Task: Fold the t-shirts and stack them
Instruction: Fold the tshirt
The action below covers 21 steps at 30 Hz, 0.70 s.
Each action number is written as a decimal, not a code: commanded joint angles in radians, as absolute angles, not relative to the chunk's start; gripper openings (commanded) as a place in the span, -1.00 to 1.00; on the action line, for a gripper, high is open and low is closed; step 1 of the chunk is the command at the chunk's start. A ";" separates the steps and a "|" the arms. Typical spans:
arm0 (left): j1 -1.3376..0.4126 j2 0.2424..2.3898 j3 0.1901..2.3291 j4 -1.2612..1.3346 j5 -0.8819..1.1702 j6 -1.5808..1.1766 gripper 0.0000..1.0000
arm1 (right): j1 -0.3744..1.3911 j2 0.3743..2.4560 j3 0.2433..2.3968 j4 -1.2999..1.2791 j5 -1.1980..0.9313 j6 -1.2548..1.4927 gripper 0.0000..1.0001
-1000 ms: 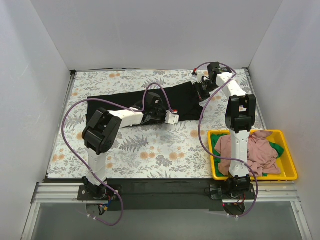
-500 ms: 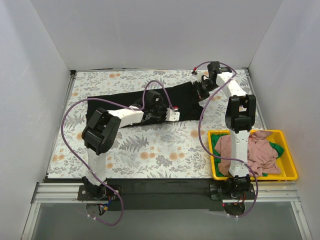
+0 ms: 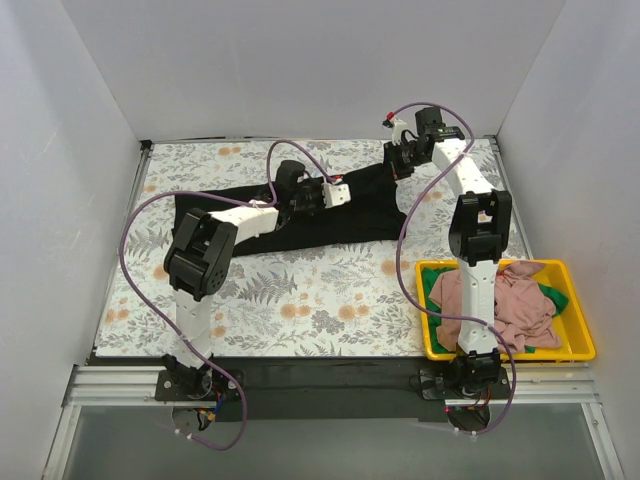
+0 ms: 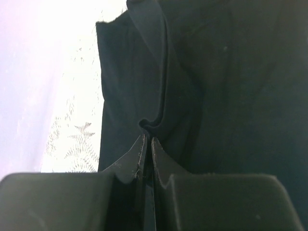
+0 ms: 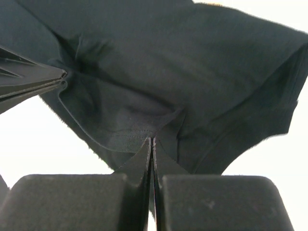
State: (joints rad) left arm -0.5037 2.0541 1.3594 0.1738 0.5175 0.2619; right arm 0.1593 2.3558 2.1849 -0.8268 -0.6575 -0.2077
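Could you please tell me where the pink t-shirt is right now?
In the top view, the pink t-shirt lies crumpled in the yellow bin at near right, over a green shirt.

1. The left arm [image 3: 245,218], left of centre, has white links joined by chunky black joint housings.
2. The right arm [image 3: 478,290], at the right, has the same build.
3. A purple cable [image 3: 123,255] loops loosely off each arm.
4. The left gripper [image 4: 147,140] and right gripper [image 5: 152,140] have matte black fingers [image 4: 129,166] that taper to thin tips above blocky black bodies.
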 commanded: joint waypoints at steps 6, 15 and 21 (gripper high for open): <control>-0.480 2.068 1.347 0.299 0.430 0.193 -1.00 | 0.204 2.388 2.244 -0.596 -0.601 -0.129 -0.97; -0.465 2.105 1.344 0.379 0.364 0.176 -1.00 | 0.227 2.378 2.235 -0.459 -0.497 -0.089 -0.97; -0.459 2.135 1.359 0.388 0.328 0.173 -1.00 | 0.247 2.402 2.249 -0.434 -0.463 -0.101 -0.97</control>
